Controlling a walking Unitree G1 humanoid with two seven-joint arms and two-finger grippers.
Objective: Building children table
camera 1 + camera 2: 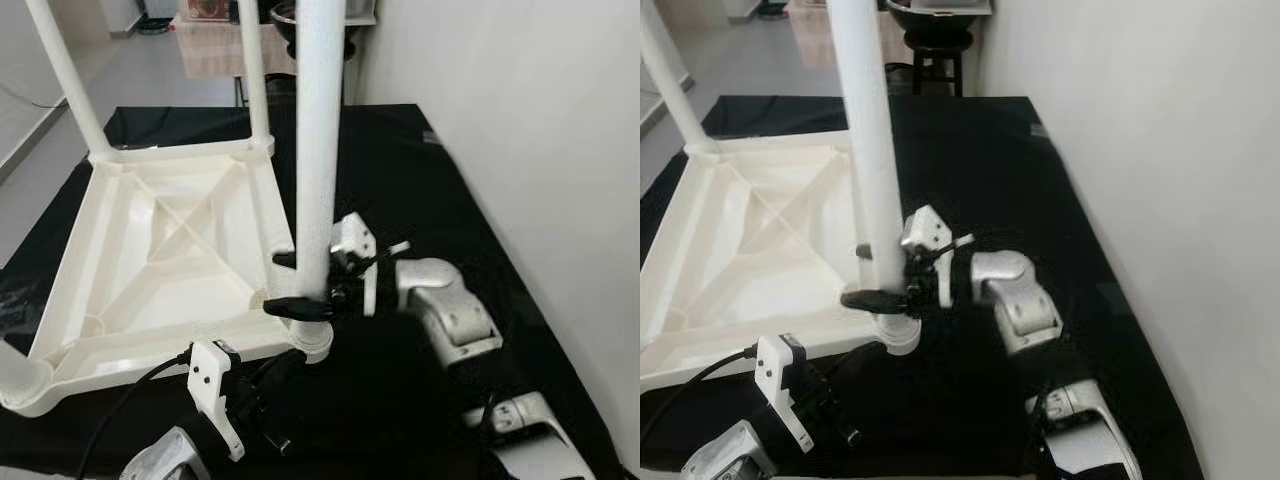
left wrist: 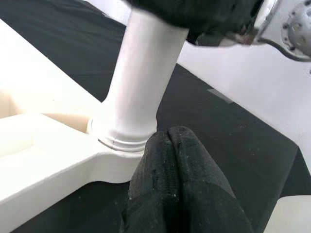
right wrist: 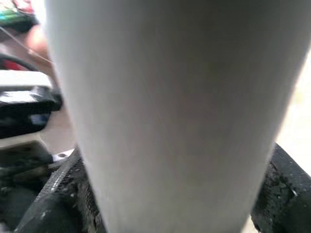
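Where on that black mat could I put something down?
The black mat lies bare between the upturned table and the white wall. It is crowded at the near corner, where the right tool grips the leg.

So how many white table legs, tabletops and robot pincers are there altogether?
White plastic tube legs: 4
Upside-down white plastic square tabletop: 1
Black robot pincers: 2, left pincer and right pincer
Total: 7
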